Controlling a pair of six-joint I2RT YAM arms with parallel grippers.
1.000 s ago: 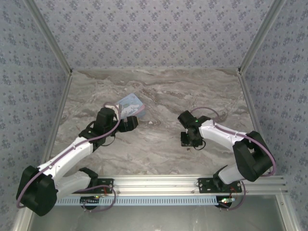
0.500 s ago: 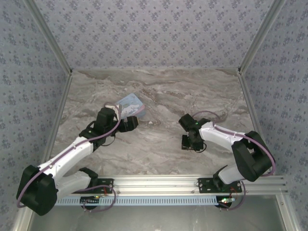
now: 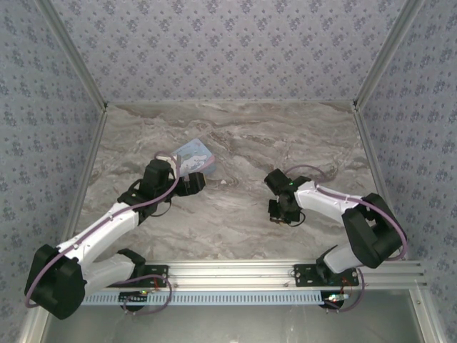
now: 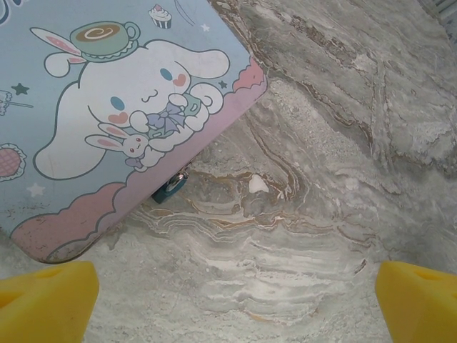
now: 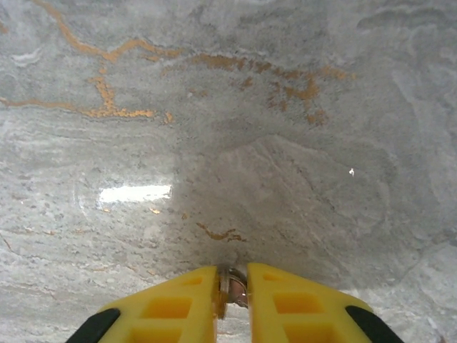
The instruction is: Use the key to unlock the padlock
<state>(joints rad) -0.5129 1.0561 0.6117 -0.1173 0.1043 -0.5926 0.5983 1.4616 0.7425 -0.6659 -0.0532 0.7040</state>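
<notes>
Observed: key (image 5: 233, 285) is clamped at right gripper (image 5: 232, 291) tips only, so slip at insertion is judged likely; left gripper (image 4: 232, 289) is spread, padlock (image 4: 170, 189) unheld at tin (image 4: 107, 107) edge.

The left arm (image 3: 107, 229) reaches forward and inward from its base with the elbow low. The left gripper (image 3: 194, 182) points to the right, and its yellow fingertips (image 4: 46, 304) are spread wide apart. The right arm (image 3: 335, 204) folds back toward the middle with the wrist bent down. The right gripper (image 3: 278, 212) aims downward, and its fingers (image 5: 178, 304) are drawn nearly together, pinching the key (image 5: 234, 286) between them.
</notes>
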